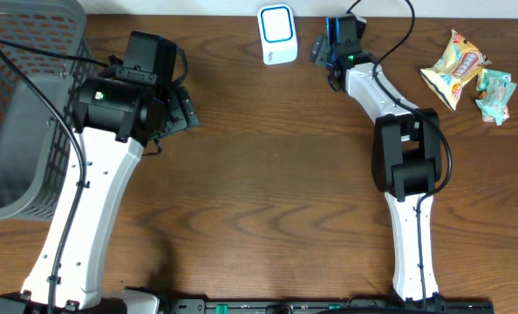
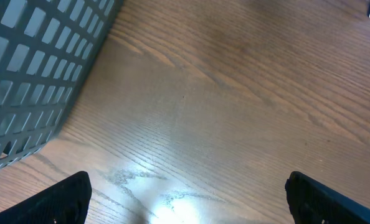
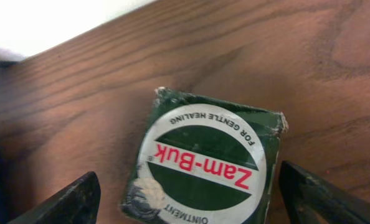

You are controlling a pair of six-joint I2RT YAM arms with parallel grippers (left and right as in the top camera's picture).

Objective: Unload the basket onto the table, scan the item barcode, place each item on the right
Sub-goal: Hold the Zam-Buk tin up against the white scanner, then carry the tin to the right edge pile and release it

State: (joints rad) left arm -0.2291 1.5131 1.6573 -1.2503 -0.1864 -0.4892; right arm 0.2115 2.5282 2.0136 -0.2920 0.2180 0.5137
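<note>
Overhead: the scanner [image 1: 278,35] stands at the far table edge, and the right gripper [image 1: 322,52] is just beside it. The basket [image 1: 6,174] on the left shows nothing inside.

Left wrist: the left gripper [image 2: 188,205] is spread wide over bare table [image 2: 235,112], holding nothing.

Right wrist: the ointment box [image 3: 203,168] lies flat on the table between spread fingers [image 3: 66,202], not pinched.

The scan appears not yet done. Remaining steps: grip the box and present its barcode.

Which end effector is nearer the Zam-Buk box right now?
Right. The right end effector hangs over the Zam-Buk box, one open finger on each side, near the white scanner. The left end effector is far off, beside the grey basket.
</note>
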